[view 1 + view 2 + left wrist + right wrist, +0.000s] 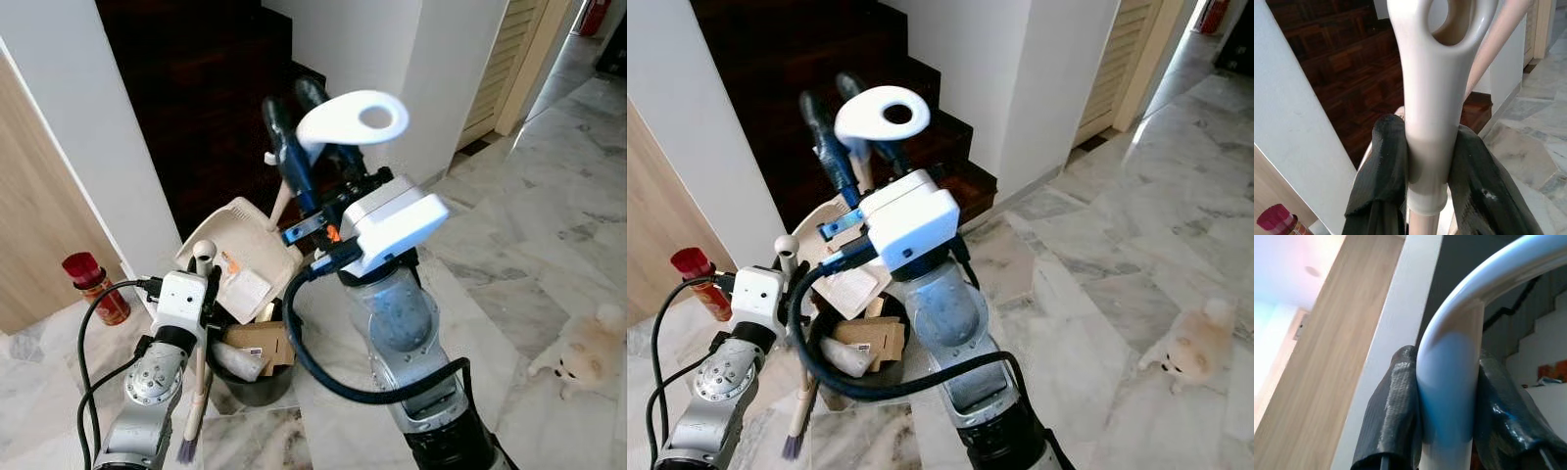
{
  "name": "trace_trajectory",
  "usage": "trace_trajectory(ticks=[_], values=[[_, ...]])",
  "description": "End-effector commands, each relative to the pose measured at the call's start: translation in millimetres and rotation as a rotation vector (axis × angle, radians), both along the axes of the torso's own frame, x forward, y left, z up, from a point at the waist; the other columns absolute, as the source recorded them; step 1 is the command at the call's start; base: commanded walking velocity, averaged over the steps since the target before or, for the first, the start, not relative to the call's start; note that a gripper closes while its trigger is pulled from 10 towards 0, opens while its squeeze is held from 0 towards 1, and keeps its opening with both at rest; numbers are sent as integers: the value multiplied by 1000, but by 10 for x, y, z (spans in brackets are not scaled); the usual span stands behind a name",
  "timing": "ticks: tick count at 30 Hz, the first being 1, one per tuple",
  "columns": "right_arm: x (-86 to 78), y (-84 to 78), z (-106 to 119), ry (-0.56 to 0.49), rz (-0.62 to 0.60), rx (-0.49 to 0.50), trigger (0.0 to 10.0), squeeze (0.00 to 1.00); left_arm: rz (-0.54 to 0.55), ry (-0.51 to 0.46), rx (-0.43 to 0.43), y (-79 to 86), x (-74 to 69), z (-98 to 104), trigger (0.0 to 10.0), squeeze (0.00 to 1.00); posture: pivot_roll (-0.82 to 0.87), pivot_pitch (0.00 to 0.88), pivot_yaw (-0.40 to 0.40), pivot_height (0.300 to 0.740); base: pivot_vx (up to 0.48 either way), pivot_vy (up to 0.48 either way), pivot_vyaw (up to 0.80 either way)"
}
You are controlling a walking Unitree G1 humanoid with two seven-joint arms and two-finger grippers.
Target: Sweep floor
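The right gripper [294, 117] is raised in front of the dark staircase [216, 108], its two black fingers [1396, 406] clamped on either side of the dustpan handle [353, 119], a white plastic grip ending in a flat loop with an oval hole. From the grip a beige pole runs down to the dustpan [245, 257], a cream scoop tilted over the bin [255, 384] with its open face toward the camera.

The left gripper [1430, 196] sits lower, at the robot's left, its two fingers [1383, 161] pressed against a second handle, the broom handle [1435, 98]: an off-white moulded grip with a hanging hole, fitted over a beige pole. In the left eye view the broom [199, 392] hangs nearly upright beside the left wrist, its dark bristles just above the marble floor [549, 245].

The one black bin stands between the arms and holds cardboard scraps and crumpled paper. One red-capped bottle [96, 287] stands by the wooden panel, and one fluffy toy dog [586, 348] lies well apart on the robot's right.
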State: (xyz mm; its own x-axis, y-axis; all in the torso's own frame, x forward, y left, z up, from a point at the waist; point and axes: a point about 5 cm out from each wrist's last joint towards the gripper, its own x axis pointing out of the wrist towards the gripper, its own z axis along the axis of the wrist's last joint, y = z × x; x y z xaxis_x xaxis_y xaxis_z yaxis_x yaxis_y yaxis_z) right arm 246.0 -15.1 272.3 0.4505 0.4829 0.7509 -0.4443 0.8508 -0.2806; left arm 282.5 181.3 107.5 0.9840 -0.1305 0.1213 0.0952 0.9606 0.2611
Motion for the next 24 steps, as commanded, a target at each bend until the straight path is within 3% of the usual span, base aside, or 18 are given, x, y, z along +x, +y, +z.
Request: trace_trajectory(ticks=[1,13,20,24], values=[[-154,2,157,-119,24,23,10000,0,-21,-54,21,-17,8,94,10000,0,35,37,-6,740,0,0,0],[-194,36,154,-146,17,-5,10000,0,-26,-53,31,-25,8,91,10000,0,36,47,-6,740,0,0,0],[114,-177,100,-90,-203,-43,10000,0,-32,-47,29,-47,-6,71,10000,0,31,36,-4,740,0,0,0],[325,-443,25,-21,-364,-50,10000,0,-38,-43,27,-60,-7,56,10000,0,31,19,-3,740,0,0,0]])
